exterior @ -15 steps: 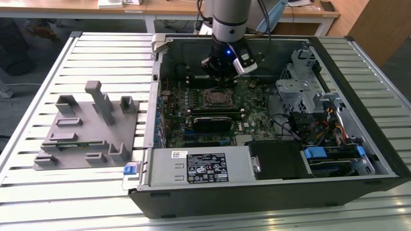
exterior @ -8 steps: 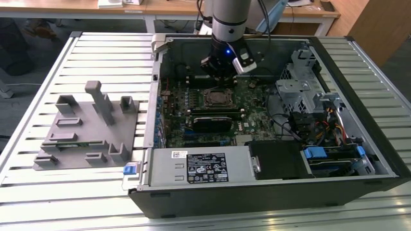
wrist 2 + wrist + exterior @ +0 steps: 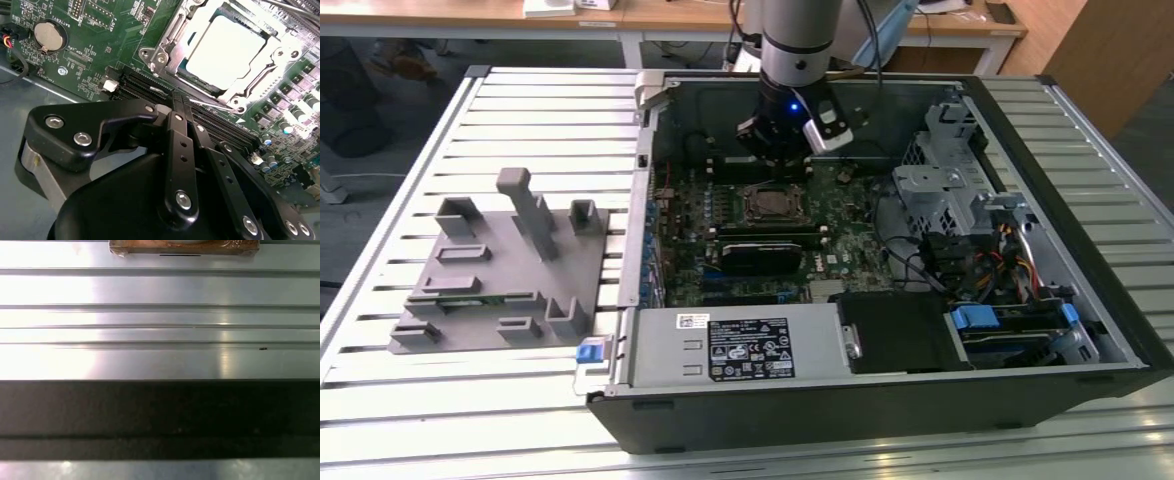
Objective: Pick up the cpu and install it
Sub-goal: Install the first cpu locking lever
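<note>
The cpu (image 3: 225,52) lies flat in the black socket on the green motherboard (image 3: 95,55), its silvery-white top bare inside the metal frame (image 3: 167,47). My gripper (image 3: 181,102) hovers just beside the socket with its two black fingers (image 3: 176,135) pressed together and nothing between them. In the exterior view the gripper (image 3: 781,165) hangs inside the open computer case, directly behind the socket (image 3: 771,203).
The grey plastic holder (image 3: 507,265) with upright pegs sits on the slatted metal table (image 3: 400,400) at the exterior view's left. Case walls (image 3: 640,250), a drive cage (image 3: 947,185), cables and a power supply (image 3: 740,345) surround the board. Memory slots (image 3: 145,87) run under the fingers.
</note>
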Controlling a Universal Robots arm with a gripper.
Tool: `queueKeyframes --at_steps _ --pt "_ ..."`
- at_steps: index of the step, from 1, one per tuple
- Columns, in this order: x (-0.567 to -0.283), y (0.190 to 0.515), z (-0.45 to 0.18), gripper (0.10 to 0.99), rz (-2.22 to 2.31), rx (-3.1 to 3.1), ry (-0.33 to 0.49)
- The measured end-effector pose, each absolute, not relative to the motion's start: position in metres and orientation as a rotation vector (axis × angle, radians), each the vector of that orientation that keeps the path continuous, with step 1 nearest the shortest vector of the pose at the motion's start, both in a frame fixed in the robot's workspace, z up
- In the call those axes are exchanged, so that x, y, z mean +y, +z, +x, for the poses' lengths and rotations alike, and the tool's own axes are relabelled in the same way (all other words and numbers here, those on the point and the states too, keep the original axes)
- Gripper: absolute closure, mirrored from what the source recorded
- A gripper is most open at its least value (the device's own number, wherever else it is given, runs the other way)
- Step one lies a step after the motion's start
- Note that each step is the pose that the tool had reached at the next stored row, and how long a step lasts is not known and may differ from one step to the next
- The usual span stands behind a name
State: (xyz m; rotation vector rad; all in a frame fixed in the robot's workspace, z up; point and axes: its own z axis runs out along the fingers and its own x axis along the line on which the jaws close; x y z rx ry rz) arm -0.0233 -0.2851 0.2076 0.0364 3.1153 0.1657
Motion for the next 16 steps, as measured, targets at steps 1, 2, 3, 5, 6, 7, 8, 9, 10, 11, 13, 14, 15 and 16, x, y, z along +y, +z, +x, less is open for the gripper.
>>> queueKeyframes --at_steps 1,2,3,5,6,7,8,9,10,11,13,14,15,16 --pt "-0.2847 0.2075 -0.0229 0.980 0.036 3.115 0.166" --pt "-0.2842 0.2074 -0.0222 0.980 0.036 3.115 0.166" --pt "-0.2837 0.2073 -0.0216 0.980 0.036 3.115 0.166" --pt "-0.2832 0.2070 -0.0206 0.980 0.036 3.115 0.166" --pt "-0.2832 0.2070 -0.0204 0.980 0.036 3.115 0.166" --pt "-0.2831 0.2069 -0.0202 0.980 0.036 3.115 0.166" --pt "-0.2831 0.2068 -0.0200 0.980 0.037 3.115 0.166" --pt "-0.2831 0.2068 -0.0198 0.980 0.036 3.115 0.166" --pt "-0.2831 0.2067 -0.0194 0.980 0.036 3.115 0.166" --pt "-0.2831 0.2066 -0.0189 0.980 0.036 3.115 0.166" --pt "-0.2831 0.2064 -0.0182 0.980 0.036 3.115 0.166" --pt "-0.2831 0.2062 -0.0180 0.980 0.036 3.115 0.166" --pt "-0.2831 0.2061 -0.0178 0.980 0.036 3.115 0.166" --pt "-0.2831 0.2061 -0.0177 0.980 0.037 3.115 0.166"
